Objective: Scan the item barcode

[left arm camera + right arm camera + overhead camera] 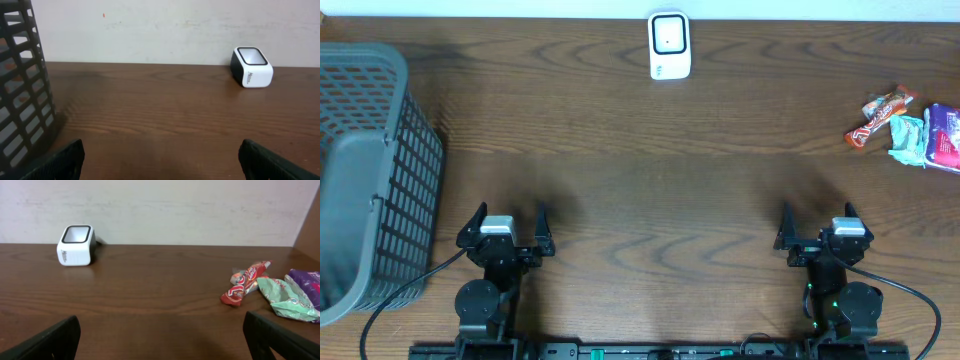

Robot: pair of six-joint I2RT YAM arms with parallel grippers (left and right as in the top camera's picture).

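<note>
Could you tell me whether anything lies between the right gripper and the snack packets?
Nothing does: only bare wooden tabletop separates the open right gripper from the snack packets, as the overhead and right wrist views show.

Table (650,160): dark brown wood w/ strong wavy grain, smooth, satin finish, faint sheen. Basket (415,160): grey plastic, lattice walls, matt. Scanner (669,45): white plastic body, smooth & semi-gloss; black frame round the top window, window itself glossy, prob. glass or clear plastic, can't tell which. Red wrapper (880,117), green wrapper (908,138), purple wrapper (945,135): thin film/foil packs, crinkled, shiny w/ printed surfaces. Left gripper (510,212) & right gripper (817,215): fingers matt black, look like plastic, slightly grainy in wrist views. Wall (160,25): off-white, matt, a bit rough & blotchy, painted.
</note>
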